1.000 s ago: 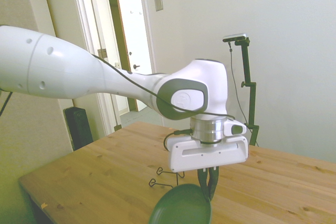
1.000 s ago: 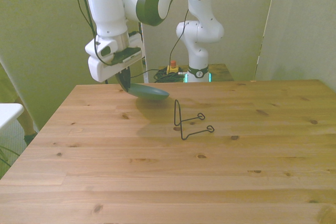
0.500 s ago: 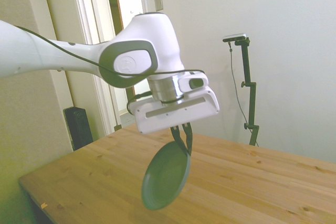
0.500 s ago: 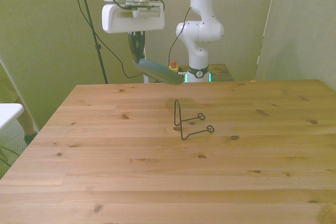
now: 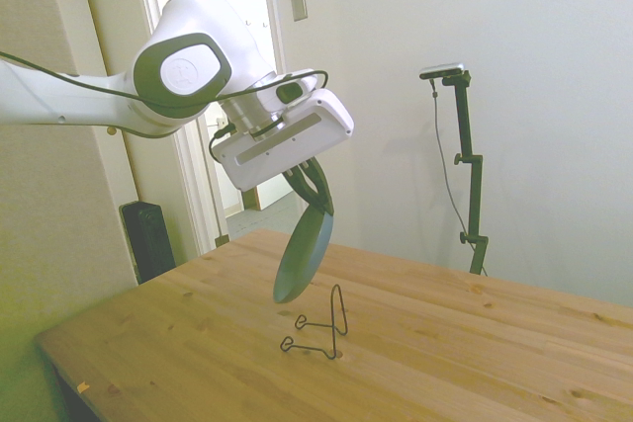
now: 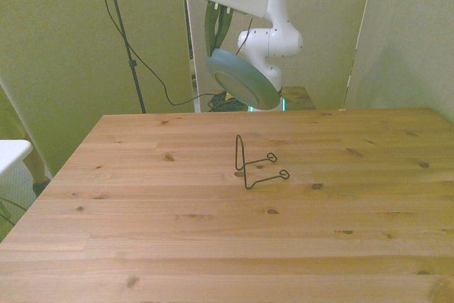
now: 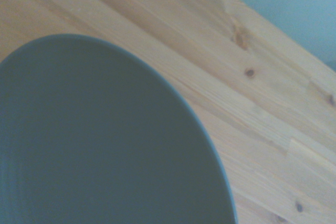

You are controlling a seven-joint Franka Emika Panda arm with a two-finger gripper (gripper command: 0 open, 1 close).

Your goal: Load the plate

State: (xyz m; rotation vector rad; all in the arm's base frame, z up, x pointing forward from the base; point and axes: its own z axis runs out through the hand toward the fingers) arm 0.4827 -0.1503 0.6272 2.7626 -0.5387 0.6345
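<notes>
- Plate (image 5: pixel 304 255) first: it hangs from my pincer (image 5: pixel 315 188) in the air, tipped steeply onto its edge. About two seconds ago it lay almost flat, low over the wooden table (image 5: pixel 475 343); about a second ago it was already swinging up and tilting.
- Next, my arm (image 5: pixel 89 106): it has risen and drawn back, so the wrist block now sits high and angled. In the side view the wire stand (image 5: pixel 316 328) shows clear below the plate, where earlier my hand hid most of it.
- In the front view the plate (image 6: pixel 242 78) is well above the table (image 6: pixel 213 246) and up behind the wire stand (image 6: pixel 257 164), near its upright loop but apart from it.
- My pincer (image 6: pixel 216 30) is closed on the plate's upper rim, fingers pinching it tight with the body of the plate hanging below.
- From the wrist, the plate (image 7: pixel 100 140) fills the lower left of the picture, with bare planks (image 7: pixel 252 98) beyond its edge.
- What this means, as I judge it: the plate is lifted, but it is still being turned and moved toward the stand. Lowering its bottom edge into the stand is not yet done, and lining up with that thin wire looks like the delicate part.
</notes>
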